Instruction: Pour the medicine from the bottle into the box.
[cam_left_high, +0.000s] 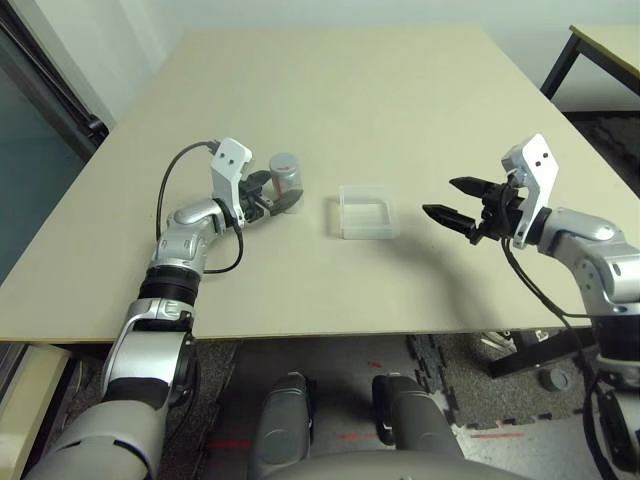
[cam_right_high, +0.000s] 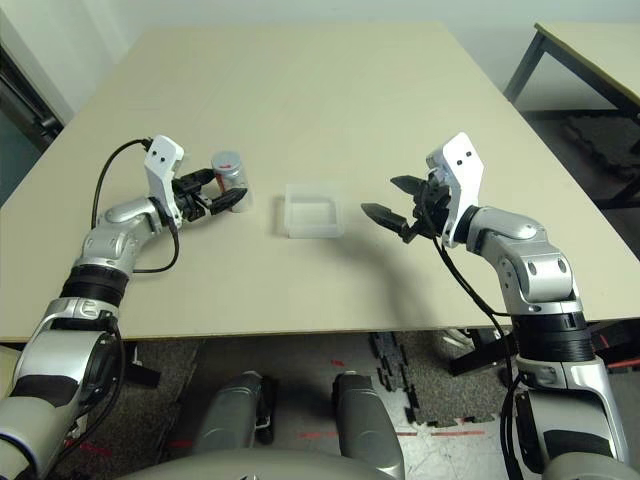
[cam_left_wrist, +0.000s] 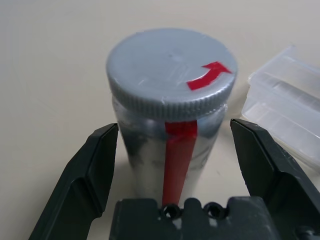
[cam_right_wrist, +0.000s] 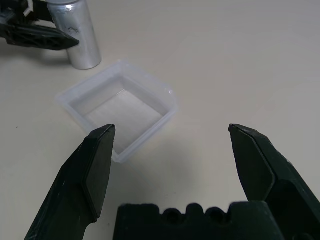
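- We have one broad beige wooden table (cam_left_high: 330, 110) carrying everything, and little of the task looks done.
- One small shallow square box of clear plastic (cam_left_high: 367, 212) sits mid-table, empty as far as we can tell.
- Our right hand (cam_left_high: 455, 203) hovers just beside the box, fingers spread, holding nothing.
- Our left hand (cam_left_wrist: 175, 165) brackets the bottle, fingers spread either side, not yet touching.
- One small silver-grey cylindrical bottle with a red stripe (cam_left_wrist: 170, 125) stands upright near the box, its grey screw cap with the red arrow (cam_left_wrist: 170, 65) on: gripping, uncapping and pouring remain.
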